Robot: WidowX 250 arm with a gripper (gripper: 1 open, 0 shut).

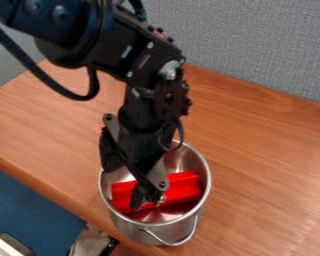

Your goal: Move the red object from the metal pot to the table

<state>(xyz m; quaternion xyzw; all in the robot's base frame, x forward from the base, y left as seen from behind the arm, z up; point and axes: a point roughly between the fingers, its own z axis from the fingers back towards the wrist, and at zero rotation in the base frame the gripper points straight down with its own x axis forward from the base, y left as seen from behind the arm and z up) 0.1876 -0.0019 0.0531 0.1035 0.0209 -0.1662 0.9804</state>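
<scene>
The metal pot (190,222) stands at the table's (243,130) near edge. The red object (184,185) lies inside it, stretching across the pot's floor. My gripper (137,192) hangs straight down into the pot over the left part of the red block. Its black fingers (159,188) stand apart, open, with the block's left part partly hidden behind them. Whether the fingertips touch the block I cannot tell.
The dark arm (123,50) reaches in from the upper left above the pot. Bare wood-grain tabletop stretches behind and to the right. A grey wall (256,40) backs the table. Blue floor (29,215) lies below the near edge.
</scene>
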